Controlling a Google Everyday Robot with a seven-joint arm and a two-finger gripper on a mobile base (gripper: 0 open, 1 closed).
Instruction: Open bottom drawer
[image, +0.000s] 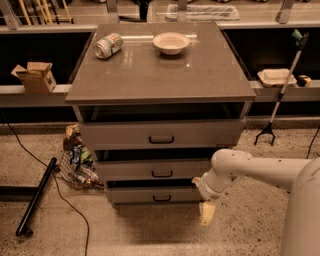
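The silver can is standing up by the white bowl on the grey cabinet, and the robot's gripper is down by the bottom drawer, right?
No. The camera view shows the silver drink can lying on its side, not standing. It is by the white bowl on the grey cabinet top, and the cream gripper is low beside the slim grey bottom drawer.

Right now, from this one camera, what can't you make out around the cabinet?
All in the camera view:
- Grey flat-fronted bottom drawer: its inside is hidden by its own front.
- Pale hand, low and to the right of the drawer's black loop handle: contact with the drawer is unclear.
- White robot arm: its base is cut off by the right edge.
- Silver can lying on its side: the label is too small to read.
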